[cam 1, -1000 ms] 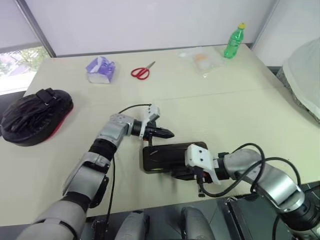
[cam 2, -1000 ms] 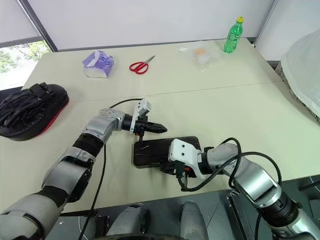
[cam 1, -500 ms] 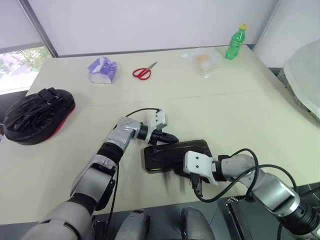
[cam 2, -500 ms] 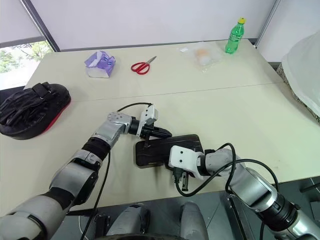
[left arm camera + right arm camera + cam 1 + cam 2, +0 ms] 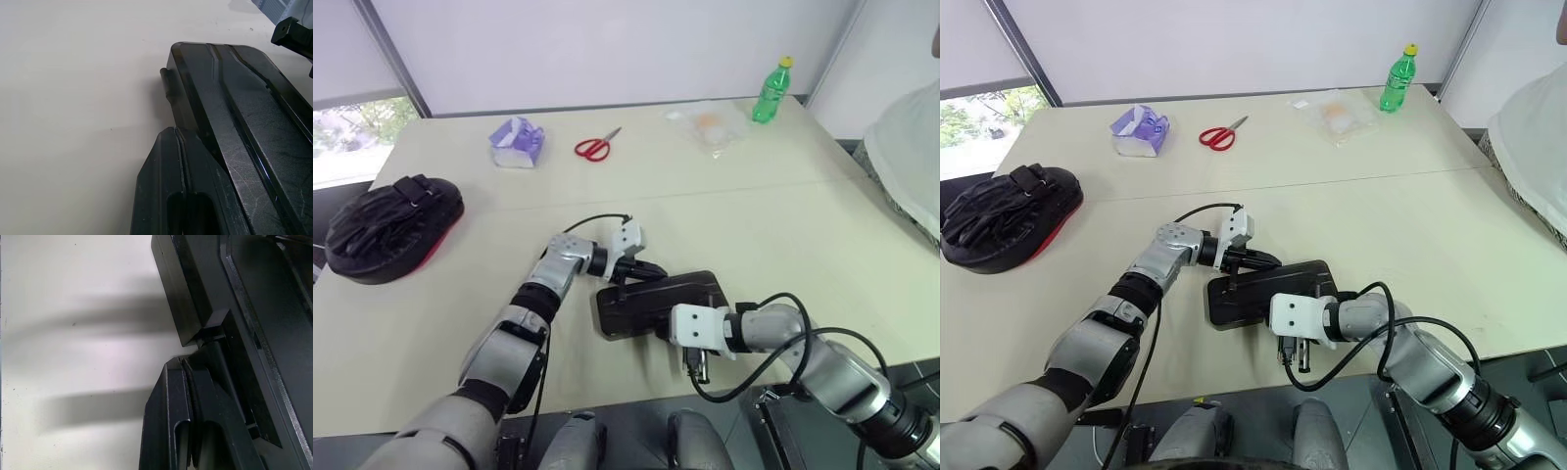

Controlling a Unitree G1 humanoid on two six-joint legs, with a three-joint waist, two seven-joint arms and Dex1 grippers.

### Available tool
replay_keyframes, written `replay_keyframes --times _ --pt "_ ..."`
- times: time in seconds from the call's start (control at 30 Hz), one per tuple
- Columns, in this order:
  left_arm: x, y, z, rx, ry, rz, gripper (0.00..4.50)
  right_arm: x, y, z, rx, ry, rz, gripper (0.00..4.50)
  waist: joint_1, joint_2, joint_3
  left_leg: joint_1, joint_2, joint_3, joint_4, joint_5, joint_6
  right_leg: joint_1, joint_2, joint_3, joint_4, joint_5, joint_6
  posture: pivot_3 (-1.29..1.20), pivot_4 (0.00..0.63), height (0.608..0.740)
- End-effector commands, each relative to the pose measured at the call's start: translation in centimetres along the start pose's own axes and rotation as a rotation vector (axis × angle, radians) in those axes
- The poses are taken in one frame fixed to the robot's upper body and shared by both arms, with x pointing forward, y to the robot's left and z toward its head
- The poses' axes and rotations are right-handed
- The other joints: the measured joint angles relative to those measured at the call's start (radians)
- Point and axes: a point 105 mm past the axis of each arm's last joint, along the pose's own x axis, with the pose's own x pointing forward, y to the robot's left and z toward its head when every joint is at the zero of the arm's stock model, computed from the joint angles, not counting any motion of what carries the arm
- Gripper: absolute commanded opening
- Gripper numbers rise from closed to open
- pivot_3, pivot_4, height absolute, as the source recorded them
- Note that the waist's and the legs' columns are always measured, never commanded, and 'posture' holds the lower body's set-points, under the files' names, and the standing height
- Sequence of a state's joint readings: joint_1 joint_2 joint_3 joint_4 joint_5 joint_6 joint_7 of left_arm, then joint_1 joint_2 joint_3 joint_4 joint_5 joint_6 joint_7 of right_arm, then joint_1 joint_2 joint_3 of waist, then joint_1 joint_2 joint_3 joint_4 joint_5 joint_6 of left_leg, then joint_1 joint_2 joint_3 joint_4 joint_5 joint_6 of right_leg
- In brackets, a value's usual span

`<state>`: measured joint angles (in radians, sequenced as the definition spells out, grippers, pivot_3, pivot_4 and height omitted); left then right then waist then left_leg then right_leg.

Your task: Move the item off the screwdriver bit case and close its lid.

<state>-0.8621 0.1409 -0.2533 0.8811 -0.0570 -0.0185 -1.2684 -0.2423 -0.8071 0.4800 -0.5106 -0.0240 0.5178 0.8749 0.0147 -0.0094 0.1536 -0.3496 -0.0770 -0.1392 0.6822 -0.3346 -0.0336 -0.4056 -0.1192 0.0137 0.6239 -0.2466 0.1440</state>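
Observation:
The item, a black padded mitt [image 5: 389, 228] with a red edge, lies at the table's far left, well away from the screwdriver bit case [image 5: 658, 300]. The case is a dark flat slab near the front edge, and its lid [image 5: 244, 132] lies flat over the tray. My left gripper [image 5: 651, 271] is shut, its tips against the case's far edge, about midway along. At the case's near edge, beside the small latch tab [image 5: 216, 322], my right gripper [image 5: 182, 369] is shut too. Neither gripper holds anything.
At the back of the table lie a purple tissue pack [image 5: 517, 142], red scissors [image 5: 594, 146], a clear plastic bag [image 5: 710, 124] and a green bottle [image 5: 771, 90]. A person in white [image 5: 913, 147] stands at the right edge. The table's front edge runs just beneath the case.
My left gripper has come down and to the right against the middle of the case's far edge. The right hand has rolled and sunk at the near edge. The mitt has stayed put, but the case has turned a little.

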Motion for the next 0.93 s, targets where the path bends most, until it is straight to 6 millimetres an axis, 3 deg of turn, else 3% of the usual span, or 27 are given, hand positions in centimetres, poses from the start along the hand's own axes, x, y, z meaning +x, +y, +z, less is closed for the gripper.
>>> replay_keyframes --times 0.03,0.3,0.4,0.73,0.93 --pt "1.7 -1.7 -1.4 -0.06 0.007 -0.069 0.0 -1.9 -2.2 0.1 -0.015 0.032 -0.094 0.04 0.003 0.0 0.0 0.0 0.0 0.0 0.0 0.0 0.0 0.0 0.0 0.0 0.0 0.0 0.0 0.0 0.15 0.74" --pt "-3.0 0.3 2.4 -0.064 -0.112 0.028 0.0 -5.1 -1.0 1.5 0.048 -0.013 -0.014 0.04 -0.006 0.0 0.003 -0.008 0.0 -0.001 -0.001 0.001 -0.003 -0.007 0.0 0.001 -0.005 0.001 0.002 0.0 0.15 0.74" --pt "-6.3 0.0 4.1 -0.056 -0.143 0.052 0.0 -7.4 -1.5 2.0 0.061 -0.015 -0.023 0.04 -0.011 0.001 0.005 -0.011 0.001 0.0 -0.002 0.001 -0.003 -0.011 0.0 0.001 -0.005 0.002 0.002 0.0 0.15 0.74" --pt "-14.6 -4.4 6.8 -0.099 -0.127 0.08 0.0 -14.3 -5.3 4.7 0.005 -0.028 -0.106 0.04 -0.005 0.002 0.007 -0.021 0.002 0.0 0.0 0.002 -0.004 -0.022 0.0 0.002 -0.003 0.002 0.002 0.0 0.15 0.74" --pt "-16.9 -7.0 6.6 -0.133 -0.09 0.131 0.0 -15.6 -6.5 4.8 -0.02 -0.016 -0.131 0.04 -0.003 0.003 0.008 -0.022 0.003 0.001 0.0 0.002 -0.004 -0.022 -0.001 0.002 -0.004 0.002 0.002 0.0 0.15 0.74"
